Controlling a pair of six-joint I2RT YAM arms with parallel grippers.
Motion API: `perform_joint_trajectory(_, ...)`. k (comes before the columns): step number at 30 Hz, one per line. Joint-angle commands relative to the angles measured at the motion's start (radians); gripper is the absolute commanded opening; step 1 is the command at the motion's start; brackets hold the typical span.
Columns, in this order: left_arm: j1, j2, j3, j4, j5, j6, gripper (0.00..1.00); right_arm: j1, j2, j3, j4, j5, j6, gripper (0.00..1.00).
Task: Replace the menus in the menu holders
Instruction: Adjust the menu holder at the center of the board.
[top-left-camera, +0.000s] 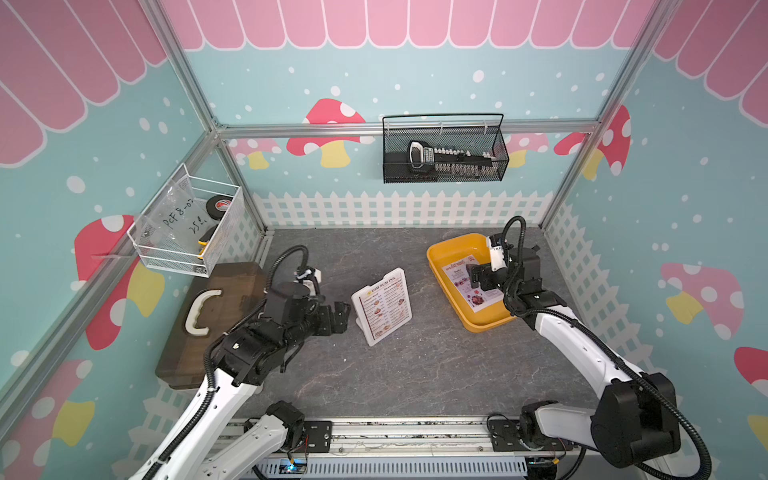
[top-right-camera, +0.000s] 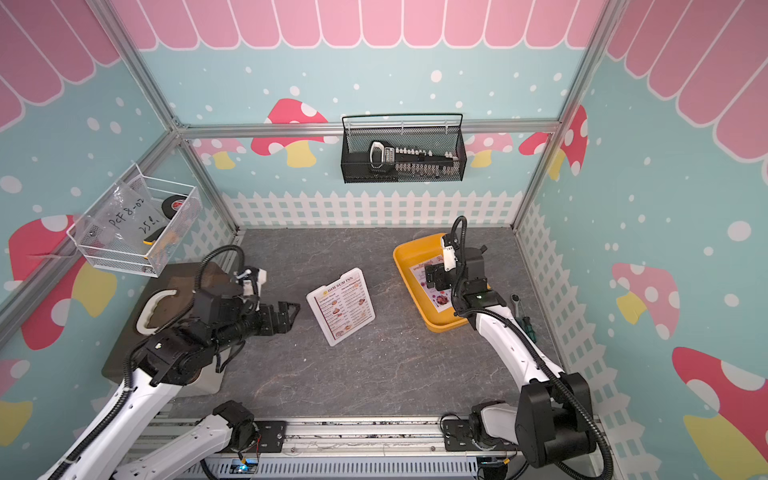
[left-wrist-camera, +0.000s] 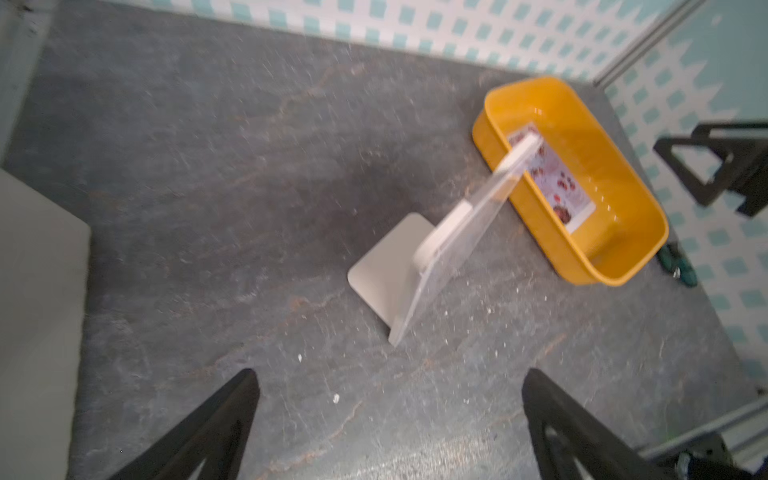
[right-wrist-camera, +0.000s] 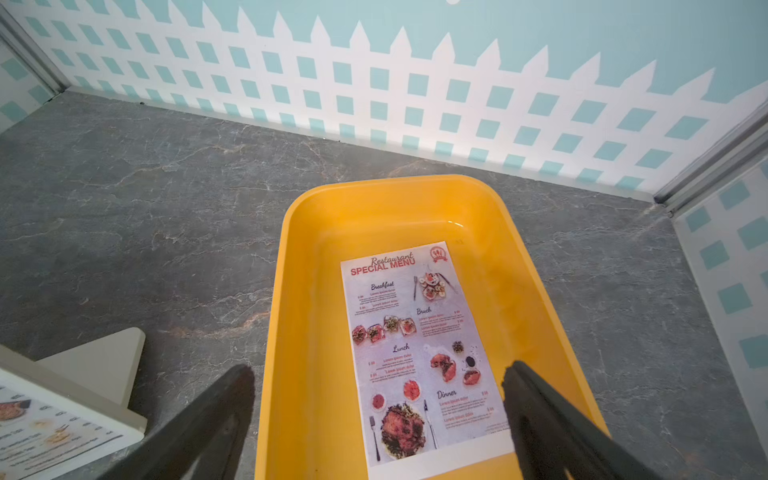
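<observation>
Grey stone table (top-left-camera: 415, 374) fills the lower middle of both top views. Right of centre sits the yellow tray (top-left-camera: 434, 253), with the SPECIAL MENU sheet (right-wrist-camera: 415, 353) flat inside. Dead centre stands the white menu holder (top-left-camera: 397, 273), tilted back, with the DIM SUM INN menu (top-left-camera: 383, 308) in it. The right gripper (right-wrist-camera: 378, 368) hangs over the tray, jaws spread wide, empty. The left gripper (top-left-camera: 343, 318), just left of the holder, is parted too, gripping nothing.

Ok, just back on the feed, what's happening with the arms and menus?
Neither arm holds anything yet. The left gripper is open, facing the white menu holder, which stands mid-table with the Dim Sum Inn menu in it. The right gripper hangs open over the Special Menu sheet lying flat in the yellow tray.
</observation>
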Motion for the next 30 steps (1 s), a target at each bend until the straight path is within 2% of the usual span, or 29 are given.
perform_joint_trajectory(1, -0.094, 0.056, -0.073, -0.005, -0.033, -0.096, 1.0, 0.024, 0.025, 0.02, 0.015, 0.02, 0.005, 0.96)
perform_joint_trajectory(5, -0.145, 0.137, -0.144, 0.141, -0.093, -0.154, 1.0, 0.035, 0.042, 0.025, 0.025, 0.025, 0.008, 0.96)
perform_joint_trajectory(13, -0.123, 0.245, -0.269, 0.397, -0.238, -0.219, 1.0, 0.046, 0.064, 0.049, 0.024, 0.015, -0.007, 0.96)
perform_joint_trajectory(21, -0.028, 0.252, -0.321, 0.49, -0.223, -0.199, 0.99, 0.052, 0.078, 0.057, 0.022, -0.011, -0.015, 0.96)
perform_joint_trajectory(24, 0.047, 0.267, -0.345, 0.579, -0.154, -0.186, 0.99, 0.063, 0.094, 0.059, 0.021, -0.053, -0.022, 0.96)
perform_joint_trajectory(30, 0.111, 0.375, -0.301, 0.69, -0.116, -0.171, 0.99, 0.104, 0.112, 0.063, -0.002, -0.087, -0.051, 0.96)
